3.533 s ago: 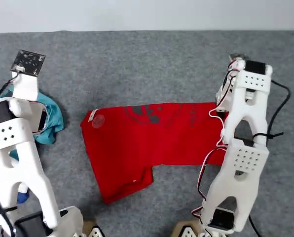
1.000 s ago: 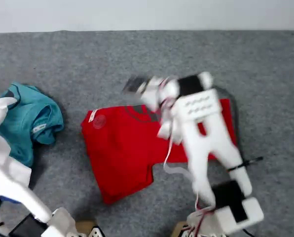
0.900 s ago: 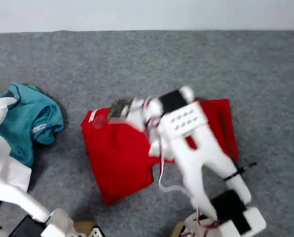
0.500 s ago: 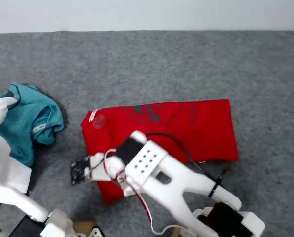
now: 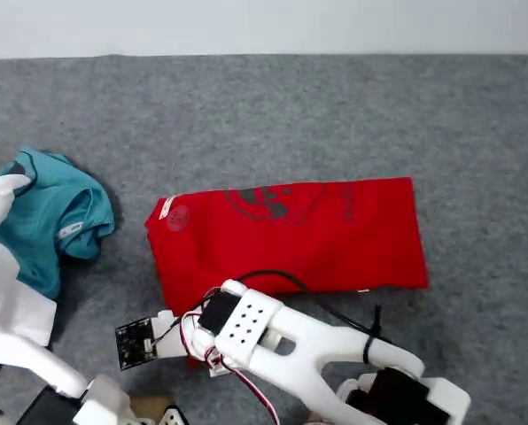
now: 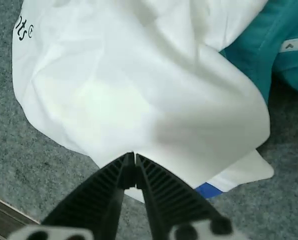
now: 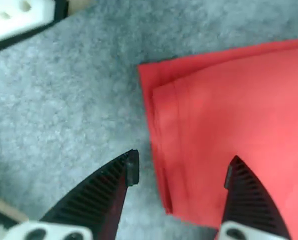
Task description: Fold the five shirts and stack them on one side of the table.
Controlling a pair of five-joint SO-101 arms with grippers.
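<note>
Nothing really legible here tbh. The red shirt (image 5: 335,239) has a dark print (image 5: 268,204) along its 12 o'clock edge. The teal shirt (image 5: 60,208) has a small white label (image 5: 69,229). The white shirt (image 6: 114,85) shows a few dark characters (image 6: 23,26), too small to read.

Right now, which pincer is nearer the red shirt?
Right. The right pincer hangs open over a corner of the red shirt; the left pincer is shut at the white shirt's edge, off beside the teal shirt.

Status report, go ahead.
Right gripper open, straddling corner of red shirt, part-folded. Left gripper shut at edge of white shirt. Teal shirt beside it, clear of red.
</note>
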